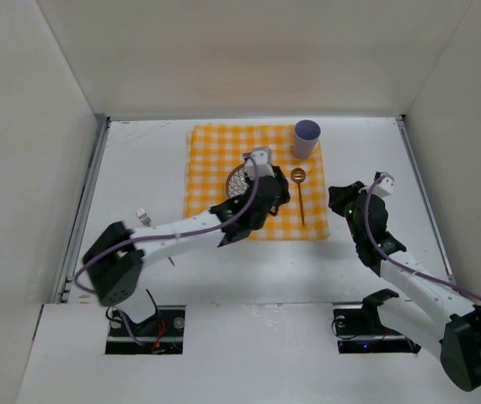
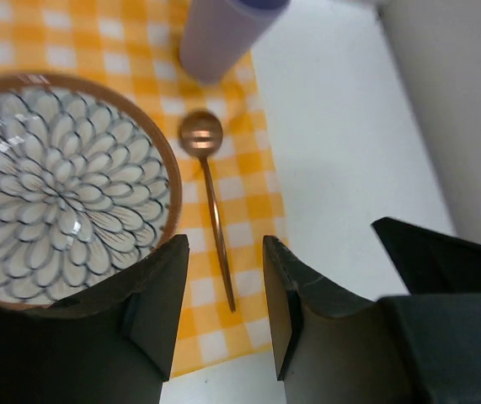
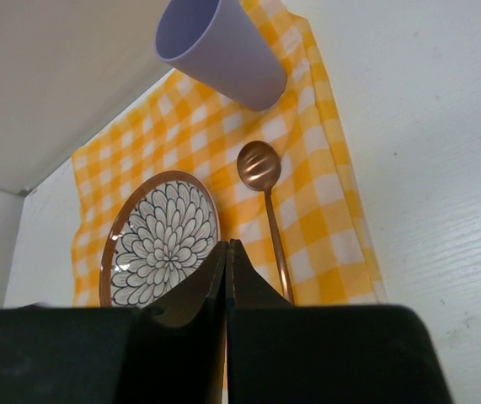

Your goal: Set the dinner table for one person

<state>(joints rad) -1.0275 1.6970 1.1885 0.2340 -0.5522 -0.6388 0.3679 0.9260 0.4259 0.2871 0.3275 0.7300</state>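
Black fingers of my left gripper [image 2: 225,252] stand partly apart, gripping nothing. Through the gap, the left wrist view shows the copper spoon [image 2: 200,135] lying on the yellow-and-white checked cloth [image 2: 248,194]. The plate [image 2: 55,185], petal-patterned with a brown rim, fills the left of that frame just beside the spoon. The lilac cup [image 2: 219,38] stands at the top edge.

My right gripper [image 3: 226,252] is pressed fully closed and empty. In the top view it hangs at centre right over the bare white table [image 1: 139,160], just off the cloth's right edge.

The cloth carries plate, spoon and cup. The table fills the middle of the top view, under the cloth and both arms.
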